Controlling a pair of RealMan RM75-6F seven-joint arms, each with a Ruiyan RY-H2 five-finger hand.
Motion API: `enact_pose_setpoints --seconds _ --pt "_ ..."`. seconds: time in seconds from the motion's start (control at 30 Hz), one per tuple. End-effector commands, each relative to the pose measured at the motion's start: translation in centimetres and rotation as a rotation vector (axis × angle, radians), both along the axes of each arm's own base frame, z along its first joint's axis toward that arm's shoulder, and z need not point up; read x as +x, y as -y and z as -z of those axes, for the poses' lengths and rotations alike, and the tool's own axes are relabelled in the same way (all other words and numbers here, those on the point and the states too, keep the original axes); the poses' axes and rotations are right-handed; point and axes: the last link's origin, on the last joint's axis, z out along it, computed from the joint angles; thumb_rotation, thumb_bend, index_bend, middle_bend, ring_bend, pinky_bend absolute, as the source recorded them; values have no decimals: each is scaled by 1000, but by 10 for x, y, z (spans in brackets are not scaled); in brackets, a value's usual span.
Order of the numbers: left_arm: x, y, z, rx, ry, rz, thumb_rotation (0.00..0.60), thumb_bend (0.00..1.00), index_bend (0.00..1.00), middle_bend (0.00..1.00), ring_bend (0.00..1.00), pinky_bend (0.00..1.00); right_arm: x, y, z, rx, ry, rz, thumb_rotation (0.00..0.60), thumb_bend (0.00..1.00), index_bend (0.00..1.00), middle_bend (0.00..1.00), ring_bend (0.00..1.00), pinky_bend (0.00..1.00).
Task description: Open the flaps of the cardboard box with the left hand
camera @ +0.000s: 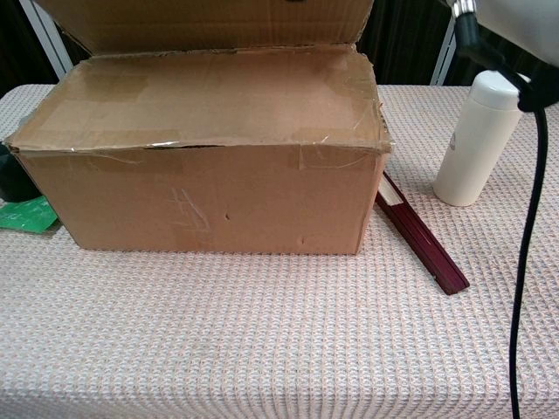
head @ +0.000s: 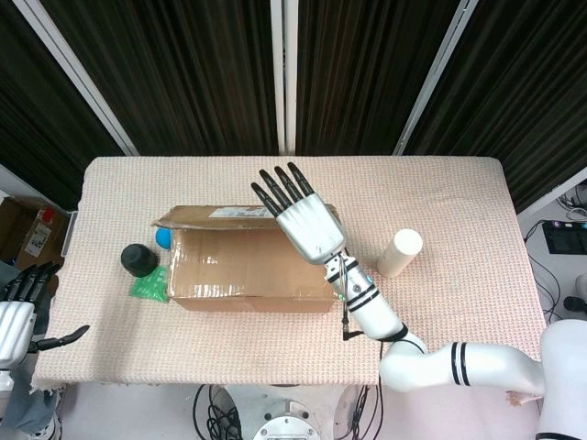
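Observation:
The cardboard box point(head: 248, 270) lies in the middle of the table. Its far flap point(camera: 201, 22) stands raised, tilted back, and shows its plain inner side. The near flap point(camera: 201, 96) lies flat over the top, with a thin gap along its front edge. In the head view my right hand point(head: 303, 215) is up above the box's far right corner, fingers stretched and apart, against the raised flap; only its arm point(camera: 515, 17) shows in the chest view. My left hand point(head: 20, 312) hangs off the table's left front edge, fingers apart, holding nothing.
A white cylinder bottle point(head: 400, 252) stands right of the box. A dark red strip point(camera: 419, 236) lies along the box's right side. Left of the box are a black round object point(head: 138, 259), a blue ball point(head: 163, 236) and a green plastic packet. A black cable point(camera: 524, 262) hangs at the right.

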Motion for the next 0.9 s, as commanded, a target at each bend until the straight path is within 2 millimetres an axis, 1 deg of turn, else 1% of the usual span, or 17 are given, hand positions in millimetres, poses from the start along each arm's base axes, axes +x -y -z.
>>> enact_pose_setpoints --seconds 0.03,0.1,0.2,0.37,0.6,0.67,0.73,0.9 --pt "-1 0 -1 2 -1 -3 276 0 98 99 71 189 12 16 -6 -51 -24 10 600 322 0 0 0 0" --pt "-1 -1 -3 3 -2 -3 275 0 97 98 71 189 16 26 -6 -82 -51 26 600 319 0 0 0 0" --pt "-1 0 -5 9 -2 -1 275 0 98 99 71 189 16 39 -1 -102 -98 57 600 319 0 0 0 0" --pt "-4 1 -10 21 -6 -11 278 0 98 98 71 189 2 59 11 -133 -181 101 600 321 0 0 0 0" --pt "-8 3 -15 32 -12 -25 283 0 97 99 71 189 -14 83 18 -206 -172 150 600 353 0 0 0 0" --pt "-8 3 -16 34 -11 -28 287 0 97 98 71 189 -16 87 17 -221 -160 153 600 360 0 0 0 0" --pt "-9 3 -15 35 -8 -30 288 0 97 98 71 189 -16 91 12 -229 -109 151 600 345 0 0 0 0" --pt "-8 1 -13 31 -7 -28 300 0 98 98 71 189 -14 93 -5 -256 0 131 600 321 0 0 0 0"
